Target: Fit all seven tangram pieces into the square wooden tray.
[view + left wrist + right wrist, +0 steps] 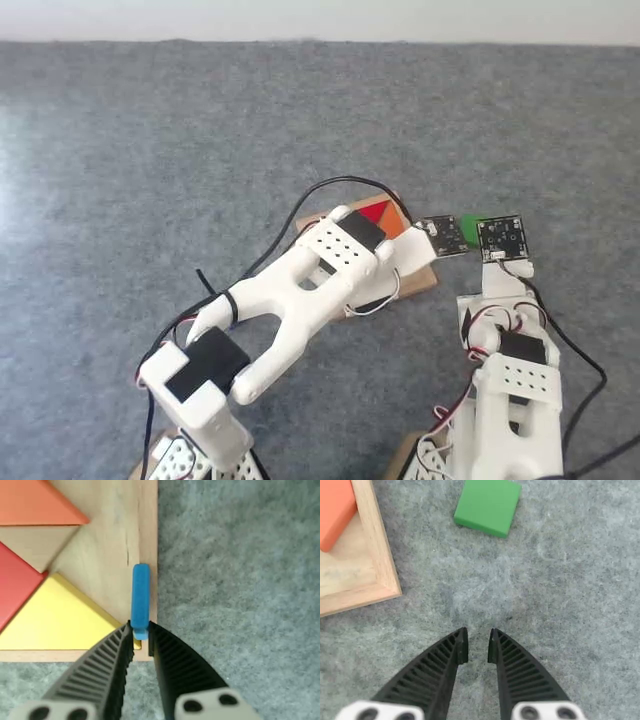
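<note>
The square piece [488,505] lies outside the tray [379,570] near its corner; an on-edge piece [141,595] stands inside.

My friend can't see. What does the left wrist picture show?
The left gripper pinches a blue piece standing on edge inside the rim of the wooden tray, near a corner. A yellow piece, a red piece and an orange piece lie flat in it, grey felt outside.

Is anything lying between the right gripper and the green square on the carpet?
Nothing visible. Only bare grey carpet lies between the right gripper and the green square; the corner of the wooden tray sits off to one side of that path.
</note>
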`<action>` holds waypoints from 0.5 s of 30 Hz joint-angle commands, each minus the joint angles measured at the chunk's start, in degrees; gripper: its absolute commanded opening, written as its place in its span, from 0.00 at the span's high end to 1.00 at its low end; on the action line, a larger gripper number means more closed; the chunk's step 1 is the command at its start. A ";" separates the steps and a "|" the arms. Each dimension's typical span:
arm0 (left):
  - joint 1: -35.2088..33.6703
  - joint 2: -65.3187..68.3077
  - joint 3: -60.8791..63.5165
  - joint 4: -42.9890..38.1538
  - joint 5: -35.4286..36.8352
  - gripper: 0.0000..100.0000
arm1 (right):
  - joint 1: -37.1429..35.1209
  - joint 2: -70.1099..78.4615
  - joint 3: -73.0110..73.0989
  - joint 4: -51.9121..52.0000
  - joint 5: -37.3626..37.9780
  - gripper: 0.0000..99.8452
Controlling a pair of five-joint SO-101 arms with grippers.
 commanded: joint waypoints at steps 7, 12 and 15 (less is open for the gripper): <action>-4.13 -3.25 -0.66 -0.62 -0.44 0.90 | -0.04 -1.45 -0.53 -1.19 0.62 0.92; -4.48 -3.52 -0.66 -0.62 -0.70 0.89 | -0.04 -1.45 -0.53 -1.19 0.62 0.92; -4.40 -3.60 -0.66 -0.79 -0.70 0.89 | -0.04 -1.45 -0.53 -1.19 0.62 0.92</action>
